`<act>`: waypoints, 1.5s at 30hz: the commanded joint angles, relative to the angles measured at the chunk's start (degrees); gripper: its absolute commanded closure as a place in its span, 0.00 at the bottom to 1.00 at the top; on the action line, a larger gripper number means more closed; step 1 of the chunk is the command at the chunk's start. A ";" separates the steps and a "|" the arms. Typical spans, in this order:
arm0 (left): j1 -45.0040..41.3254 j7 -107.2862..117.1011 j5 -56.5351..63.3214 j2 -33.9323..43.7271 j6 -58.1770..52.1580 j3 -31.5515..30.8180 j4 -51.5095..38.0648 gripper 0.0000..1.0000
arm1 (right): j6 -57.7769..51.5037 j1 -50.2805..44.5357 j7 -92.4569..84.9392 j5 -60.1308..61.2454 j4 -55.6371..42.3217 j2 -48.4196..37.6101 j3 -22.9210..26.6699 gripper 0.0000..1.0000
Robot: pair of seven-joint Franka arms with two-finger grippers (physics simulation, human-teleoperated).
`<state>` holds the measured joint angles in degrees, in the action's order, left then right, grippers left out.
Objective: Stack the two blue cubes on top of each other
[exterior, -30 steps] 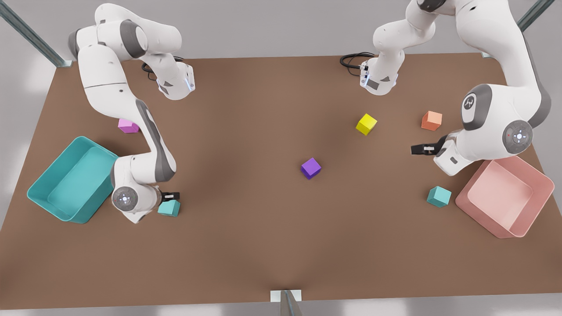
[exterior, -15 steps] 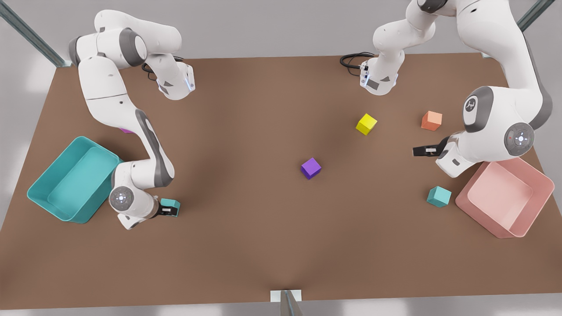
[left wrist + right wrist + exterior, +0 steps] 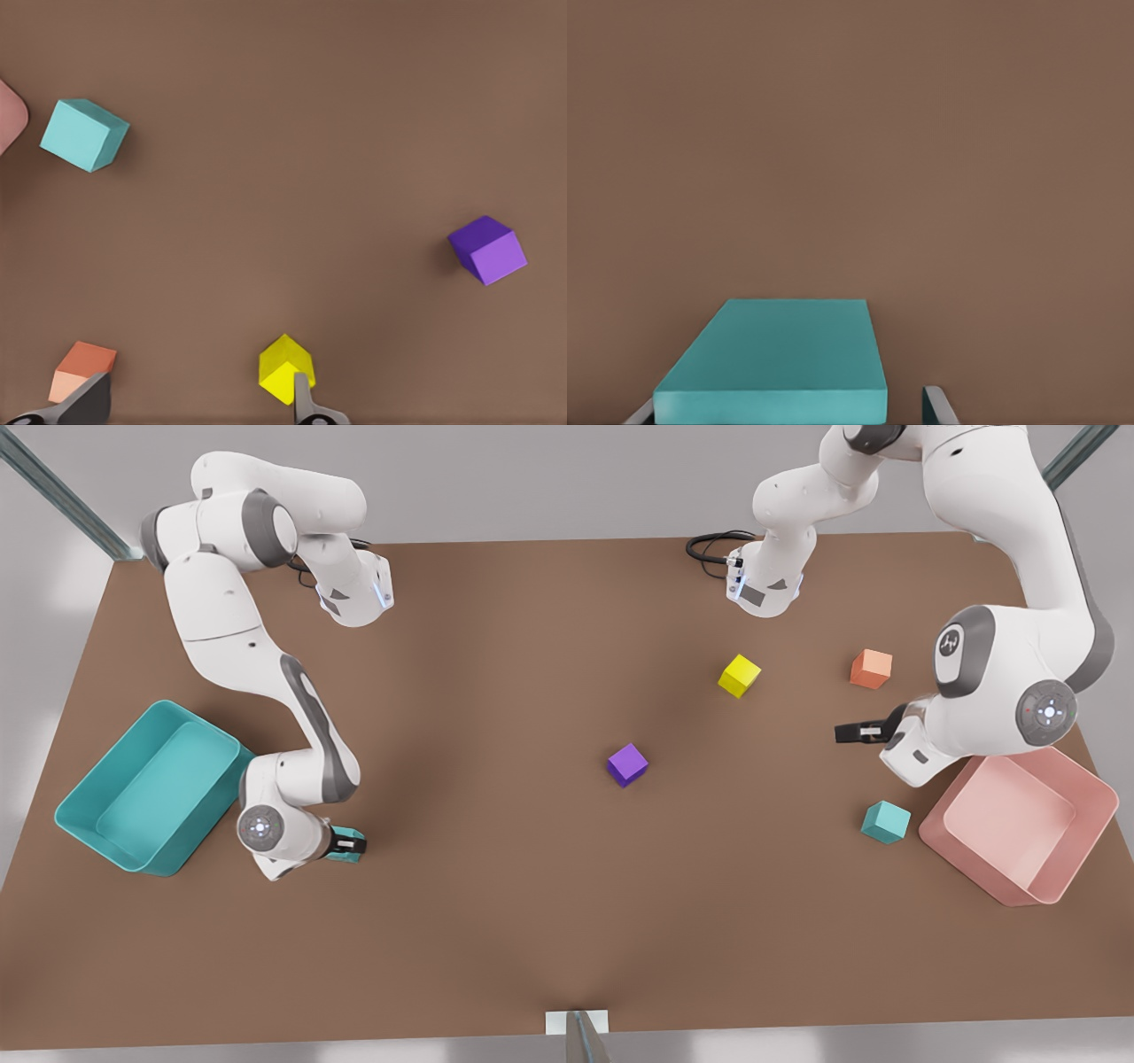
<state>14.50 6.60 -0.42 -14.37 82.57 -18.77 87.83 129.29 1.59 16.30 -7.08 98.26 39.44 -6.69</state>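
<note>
One blue cube (image 3: pixel 353 836) lies at the front view's left, beside the teal bin. My right gripper (image 3: pixel 344 847) is down over it, open. In the right wrist view the cube (image 3: pixel 775 359) sits between the two fingertips (image 3: pixel 937 405), with a small gap showing on one side. The other blue cube (image 3: pixel 886 821) rests on the table at the front view's right, close to the pink bin; the left wrist view shows this cube (image 3: pixel 84 134) too. My left gripper (image 3: pixel 852 732) hovers open above the table between this cube and the orange cube, holding nothing.
A large teal bin (image 3: pixel 89 815) stands at the front view's left, a pink bin (image 3: pixel 1094 841) at its right. A purple cube (image 3: pixel 627 764) sits mid-table, with a yellow cube (image 3: pixel 739 675) and an orange cube (image 3: pixel 872 668) farther back.
My right gripper has come down from just above the blue cube to straddle it. The arm now covers the pink cube behind it. The left gripper has drifted slightly to the front view's right.
</note>
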 commanded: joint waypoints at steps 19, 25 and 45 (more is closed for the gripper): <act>0.01 0.34 0.33 -7.16 11.29 3.74 -1.08 0.00 | -3.88 -21.18 35.02 7.26 -24.60 9.34 -6.49 0.57; 1.85 -0.45 3.58 -18.49 19.29 9.98 -3.89 0.00 | 3.86 -35.07 49.97 6.82 -37.71 21.29 -0.34 0.56; 1.41 -59.34 10.52 -23.60 35.46 12.18 1.56 0.00 | -34.99 -13.98 -4.24 1.19 -37.62 8.64 9.50 0.00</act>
<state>15.90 -27.06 9.36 -38.02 115.25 -6.59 89.32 107.86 -13.15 45.34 -0.42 60.85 48.01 1.33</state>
